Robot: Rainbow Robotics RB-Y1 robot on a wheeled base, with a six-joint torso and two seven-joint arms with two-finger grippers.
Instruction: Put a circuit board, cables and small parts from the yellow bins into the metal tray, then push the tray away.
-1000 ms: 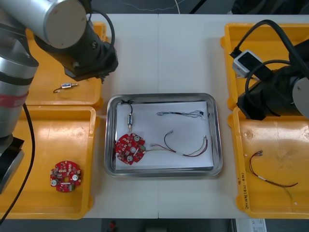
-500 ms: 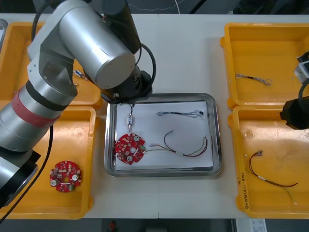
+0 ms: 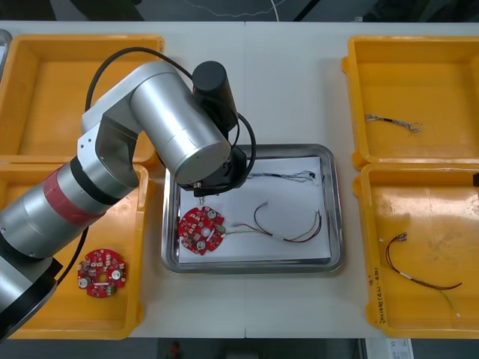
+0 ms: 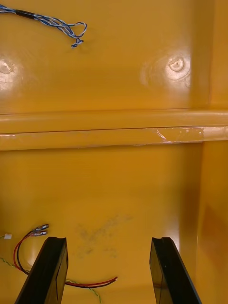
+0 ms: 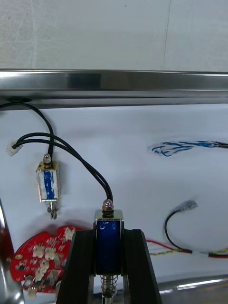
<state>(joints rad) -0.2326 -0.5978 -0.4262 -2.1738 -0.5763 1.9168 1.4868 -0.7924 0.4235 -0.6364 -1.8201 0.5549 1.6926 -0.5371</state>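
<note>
1. Where the table comes nearest, a round red circuit board (image 3: 102, 273) is seen lying in the near-left yellow bin (image 3: 45, 314), and a red and yellow cable (image 3: 419, 275) is laid in the near-right yellow bin (image 3: 434, 217).
2. The right gripper (image 4: 108, 249) is held above that near-right bin's floor. Its fingers are spread wide with nothing between them, and the cable's end is seen just beside one finger.
3. Between the bins, the metal tray (image 3: 337, 224) is lined white. A second circuit board (image 3: 200, 229) is placed in its near-left part, and a second red and yellow cable (image 3: 288, 228) is stretched out to that board's right.
4. The left gripper (image 5: 109, 242) is held over the tray's left part, just beyond that board. A gripped small metal part (image 5: 108, 237) is clamped between its fingers, which are parted only by its width. Two black leads (image 5: 80, 156) are seen running from the part's top.
5. A loose small metal part (image 5: 48, 184) is laid on the white lining near the gripped one, not touching it.
6. A blue and white cable (image 3: 281, 176) is laid across the tray's far part.
7. Farthest off, a second blue and white cable (image 3: 393, 123) is laid in the far-right yellow bin (image 3: 426, 67).
</note>
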